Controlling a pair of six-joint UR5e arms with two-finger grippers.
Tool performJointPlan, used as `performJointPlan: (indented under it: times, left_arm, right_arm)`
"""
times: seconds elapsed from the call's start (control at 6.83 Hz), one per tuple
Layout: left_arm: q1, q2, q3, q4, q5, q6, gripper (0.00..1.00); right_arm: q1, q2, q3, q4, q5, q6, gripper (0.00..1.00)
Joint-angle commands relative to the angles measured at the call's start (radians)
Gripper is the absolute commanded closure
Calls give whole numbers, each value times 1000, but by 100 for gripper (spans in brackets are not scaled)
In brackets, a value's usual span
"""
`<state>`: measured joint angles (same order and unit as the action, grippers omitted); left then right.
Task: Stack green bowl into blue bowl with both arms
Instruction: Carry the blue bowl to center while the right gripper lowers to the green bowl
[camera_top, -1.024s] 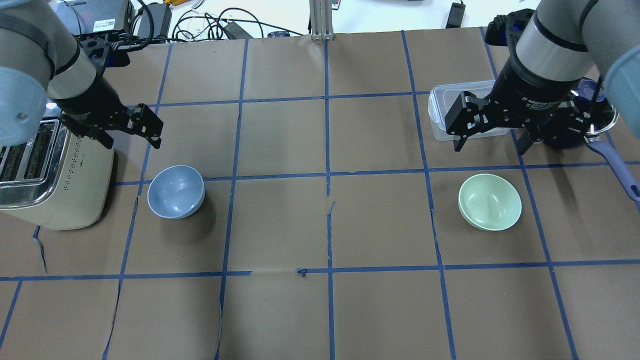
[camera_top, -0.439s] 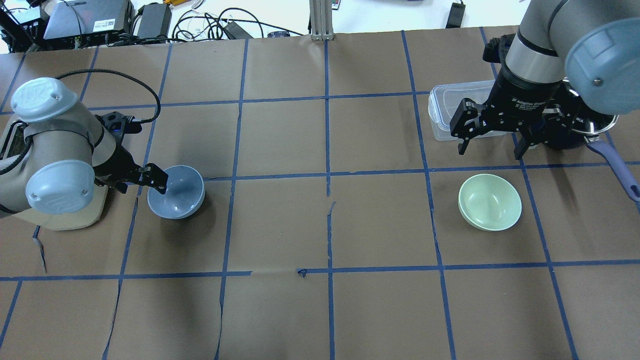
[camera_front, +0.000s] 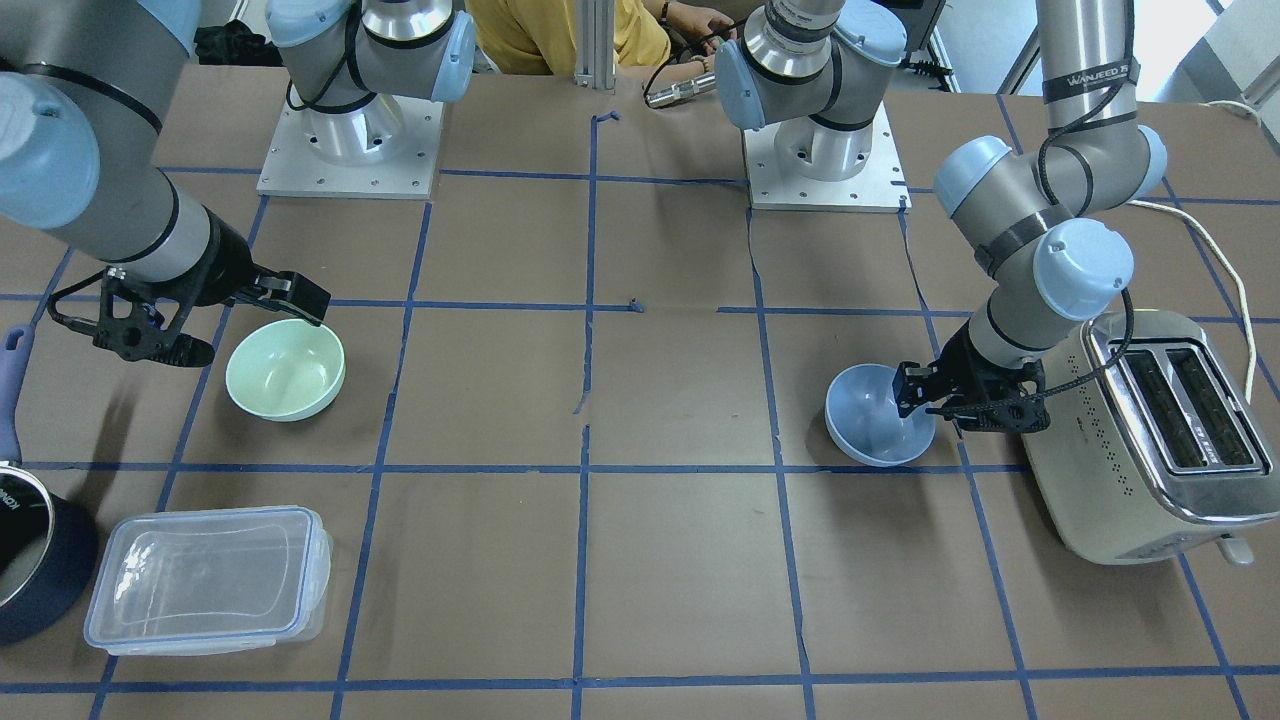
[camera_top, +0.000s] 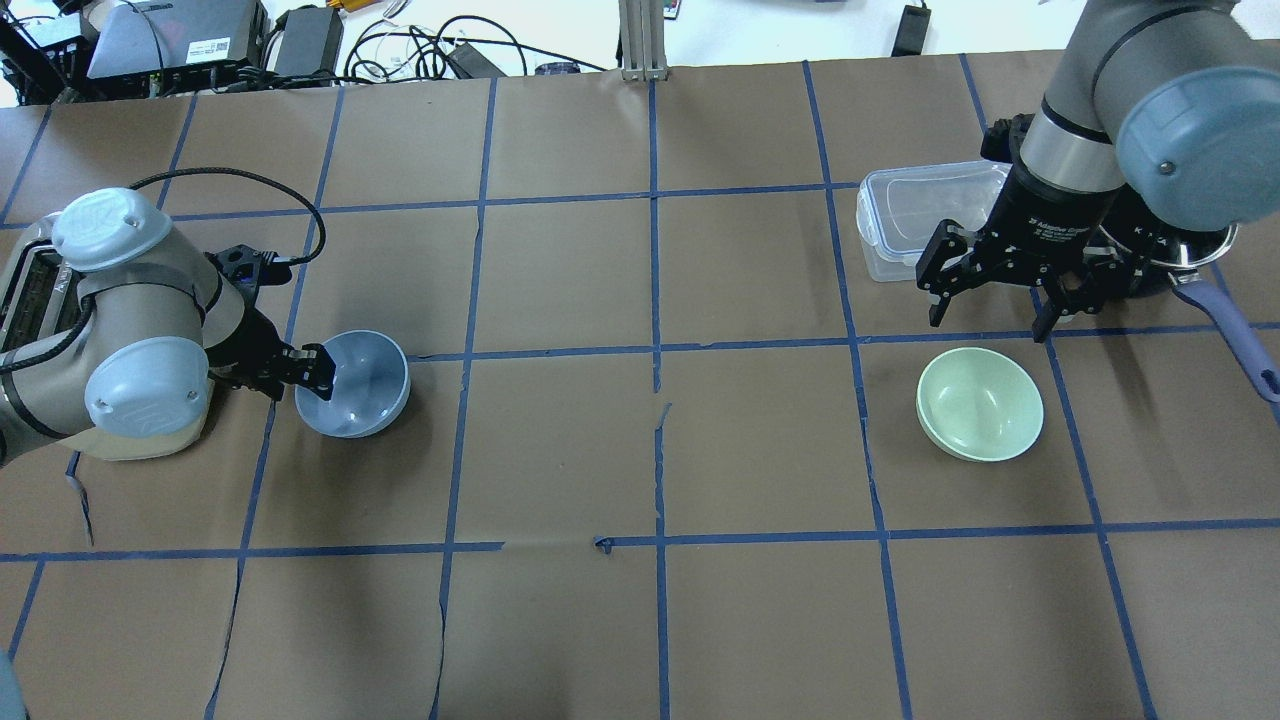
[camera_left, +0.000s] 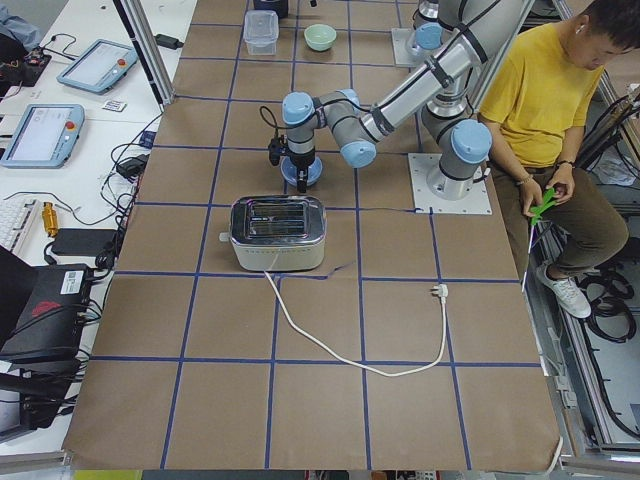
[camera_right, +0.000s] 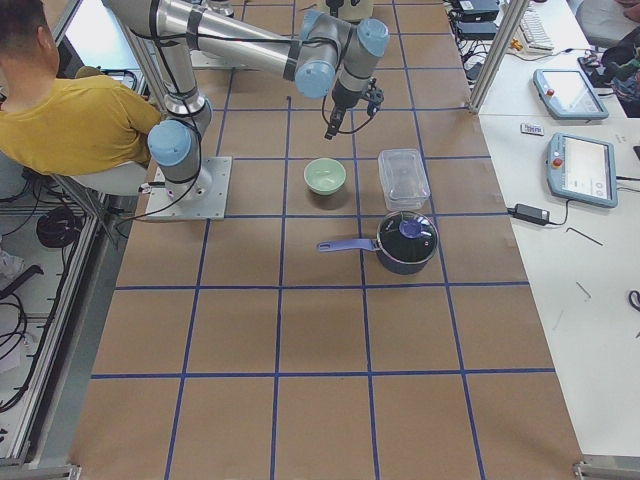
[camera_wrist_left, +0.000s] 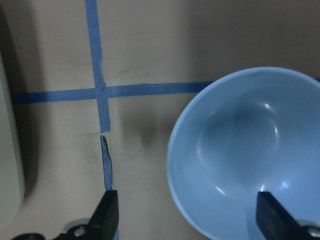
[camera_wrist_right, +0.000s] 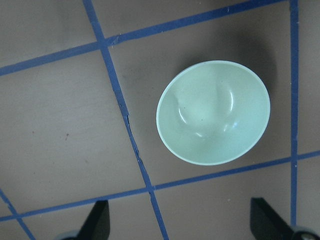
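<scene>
Right gripper (camera_top: 987, 330) label (camera_top: 1062, 229) perhaps reads "2F Adaptive".

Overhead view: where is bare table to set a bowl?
Free: the middle squares between the round pale blue bowl and the round mint-green bowl. Crowded: beside the cream metal toaster, and around the clear plastic box and dark blue saucepan.

The green bowl (camera_top: 980, 403) and blue bowl (camera_top: 368, 388) look smooth plastic, the toaster (camera_front: 1130, 485) shiny metal, the table paper (camera_top: 560, 450) matt.

The left arm (camera_top: 140, 330) hid most of the toaster (camera_top: 30, 295) in the overhead view. The front-facing view's edge cropped the saucepan (camera_front: 60, 570).
</scene>
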<state>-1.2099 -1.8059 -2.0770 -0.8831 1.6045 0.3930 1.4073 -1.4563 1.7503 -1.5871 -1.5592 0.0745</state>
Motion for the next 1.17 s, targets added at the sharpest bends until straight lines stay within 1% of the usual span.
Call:
performJointPlan:
  times: [0.0, 0.15, 0.29, 0.44, 0.59, 0.73, 0.88, 1.02]
  left_arm:
    - [-11, 5, 0, -2, -23, 3, 96]
    - [-25, 23, 0, -34, -69, -40, 97]
    - [-67, 52, 17, -63, -72, -110, 99]
    - [-130, 91, 59, -170, -69, -182, 99]
    - [-196, 117, 77, -231, -101, -280, 99]
    - [-273, 103, 77, -232, -215, -358, 99]
    - [-374, 83, 83, -200, -222, -555, 99]
    - [-498, 62, 87, -98, -218, -717, 99]
  right_arm:
    - [-5, 36, 111, -194, 8, 1, 0]
    - [-4, 63, 133, -229, 11, 2, 0]
    - [-2, 97, 133, -250, 10, 5, 0]
    - [1, 121, 135, -287, 10, 30, 0]
    - [1, 140, 136, -297, 11, 31, 1]
    - [1, 149, 136, -304, 11, 31, 2]
    - [1, 155, 138, -306, 13, 31, 4]
    - [1, 169, 138, -310, 13, 31, 5]
